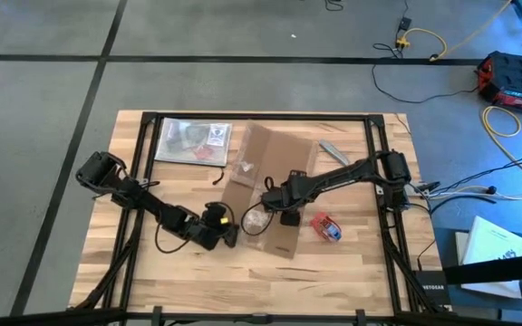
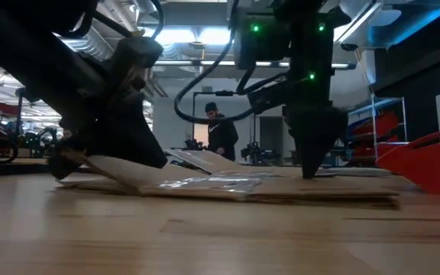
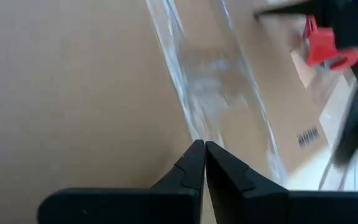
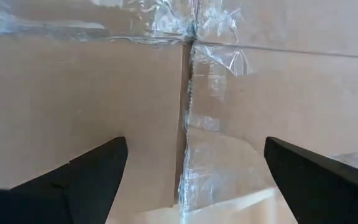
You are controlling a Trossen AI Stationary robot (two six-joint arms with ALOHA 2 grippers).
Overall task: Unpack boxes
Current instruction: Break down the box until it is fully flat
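Nearest the camera in the low view, the pale wooden tabletop [image 2: 205, 237] fills the foreground; on it lies the flattened brown cardboard box [image 2: 281, 191], its near-left flap raised off the wood. In the high view the cardboard box [image 1: 265, 186] lies at the centre of the tabletop [image 1: 352, 263], between the two arms, with flaps spread and strips of shiny clear tape [image 4: 194, 93] crossing its seams.

Left gripper [image 1: 227, 226]: at the box's near-left edge, jaws fully closed with the tips meeting; in the left wrist view the left gripper [image 3: 204, 149] points at a clear tape strip on the cardboard. Whether the tips pinch the flap edge cannot be told.

Right gripper [image 1: 279, 201]: over the middle of the box, jaws spread wide and holding nothing. In the right wrist view its two dark fingers [image 4: 86, 171] stand on either side of the taped centre seam. In the low view it points straight down, its tip at or just above the box surface.

Other items: a small red-and-blue object [image 1: 326, 226] on the tabletop just beside the box's right edge; a clear plastic bag with printed contents [image 1: 193, 140] at the far-left corner of the tabletop, just beside the box. A person in dark clothing [image 2: 221, 134] stands in the room beyond the table.
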